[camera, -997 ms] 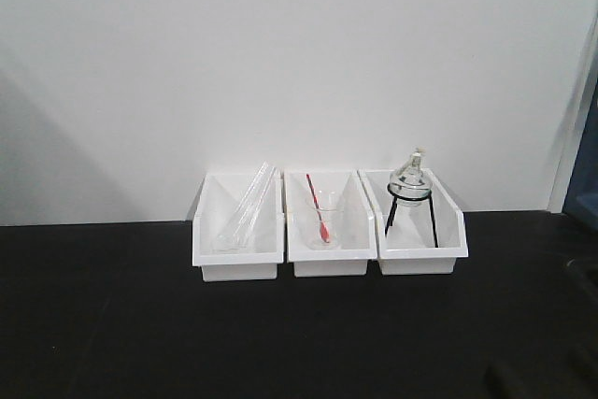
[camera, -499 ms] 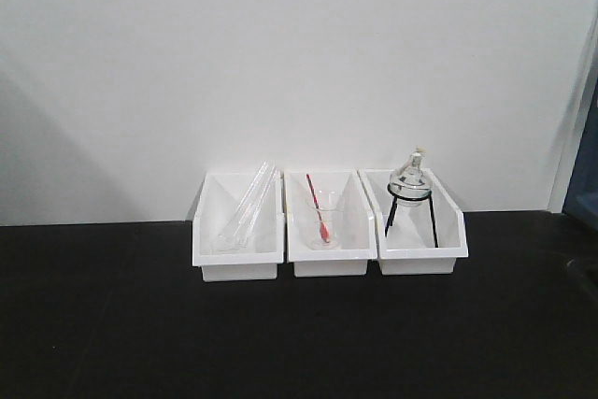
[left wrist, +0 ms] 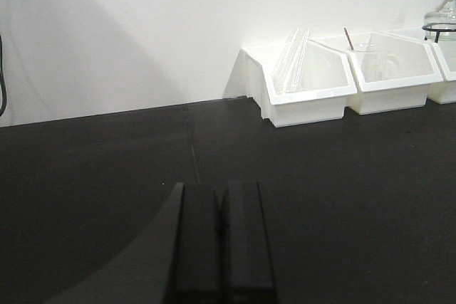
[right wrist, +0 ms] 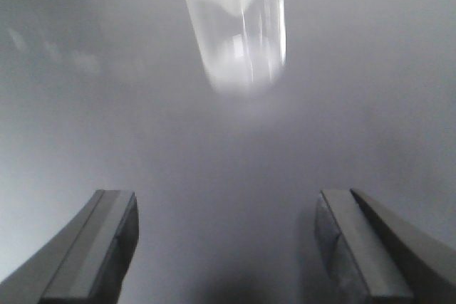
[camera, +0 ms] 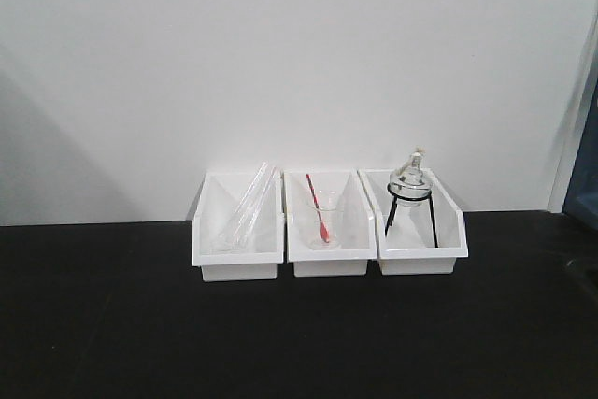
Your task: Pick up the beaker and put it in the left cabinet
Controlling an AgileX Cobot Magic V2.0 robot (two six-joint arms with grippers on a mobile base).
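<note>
A small clear glass beaker with a red rod in it stands in the middle white bin; it also shows as the beaker in the left wrist view. In the right wrist view a blurred clear glass cylinder, beaker-like, rests on a pale grey flat surface. My right gripper is open a little short of it, with nothing between its fingers. Whether that surface is the left cabinet I cannot tell. My left gripper is shut and empty, low over the black table.
Three white bins stand in a row against the white wall. The left bin holds long glass tubes. The right bin holds a round glass burner on a black tripod. A blue unit is at the right edge.
A dark shape at the bottom right of the front view one second ago has gone out of the frame. The bins and their glassware have not moved.
</note>
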